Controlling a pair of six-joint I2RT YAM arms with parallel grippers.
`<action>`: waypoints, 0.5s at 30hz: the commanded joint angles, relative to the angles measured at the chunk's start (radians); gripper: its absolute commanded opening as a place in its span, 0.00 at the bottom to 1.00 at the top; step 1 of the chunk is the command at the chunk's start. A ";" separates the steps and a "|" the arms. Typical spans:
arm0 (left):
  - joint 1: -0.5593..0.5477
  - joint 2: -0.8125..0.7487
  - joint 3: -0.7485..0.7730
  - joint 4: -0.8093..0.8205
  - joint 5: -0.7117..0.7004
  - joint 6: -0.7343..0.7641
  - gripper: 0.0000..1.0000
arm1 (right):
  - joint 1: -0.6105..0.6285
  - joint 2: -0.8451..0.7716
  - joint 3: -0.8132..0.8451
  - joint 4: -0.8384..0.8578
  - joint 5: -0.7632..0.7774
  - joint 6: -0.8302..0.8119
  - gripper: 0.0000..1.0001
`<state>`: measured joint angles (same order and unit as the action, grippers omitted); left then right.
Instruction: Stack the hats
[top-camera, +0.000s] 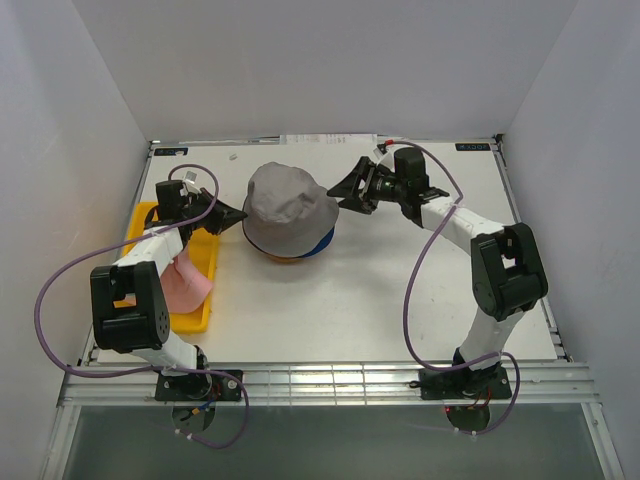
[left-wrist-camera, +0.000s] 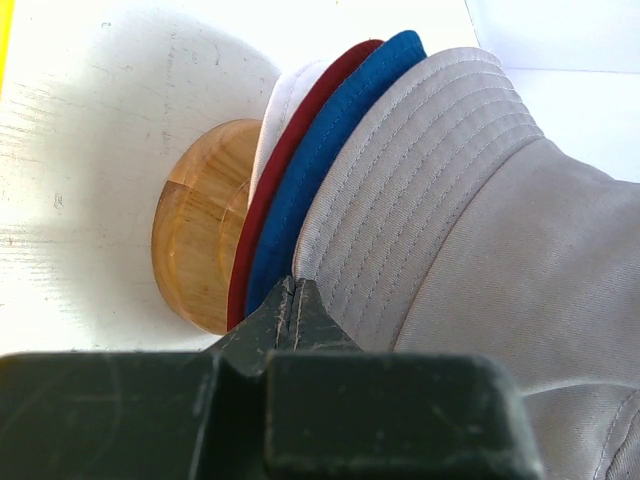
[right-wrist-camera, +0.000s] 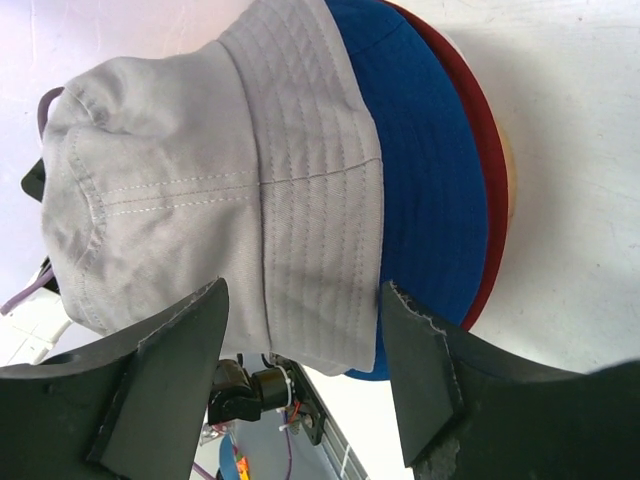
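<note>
The grey hat (top-camera: 288, 205) sits on top of the stack over the blue hat (top-camera: 324, 242) and the dark red hat (left-wrist-camera: 262, 215), all on the wooden stand (left-wrist-camera: 200, 225). The light pink hat (top-camera: 186, 280) lies in the yellow tray. My left gripper (top-camera: 236, 214) is shut, its tips (left-wrist-camera: 293, 285) at the edge of the grey brim (left-wrist-camera: 400, 190); no fabric shows between them. My right gripper (top-camera: 345, 190) is open at the stack's right side, its fingers on either side of the grey brim (right-wrist-camera: 310, 200).
The yellow tray (top-camera: 203, 318) stands at the left edge under my left arm. White walls close in the table on three sides. Purple cables loop from both arms.
</note>
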<state>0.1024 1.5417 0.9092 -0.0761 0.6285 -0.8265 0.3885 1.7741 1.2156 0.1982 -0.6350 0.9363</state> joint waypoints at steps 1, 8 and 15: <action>0.002 -0.034 -0.020 -0.045 -0.044 0.033 0.00 | 0.009 -0.002 -0.016 0.043 -0.006 0.001 0.68; 0.002 -0.035 -0.021 -0.053 -0.049 0.038 0.00 | 0.009 0.001 -0.036 0.070 -0.009 0.021 0.68; 0.003 -0.034 -0.027 -0.050 -0.049 0.040 0.00 | 0.013 0.011 -0.054 0.119 -0.019 0.058 0.66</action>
<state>0.1024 1.5410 0.9073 -0.0788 0.6273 -0.8196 0.3943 1.7756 1.1683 0.2432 -0.6361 0.9668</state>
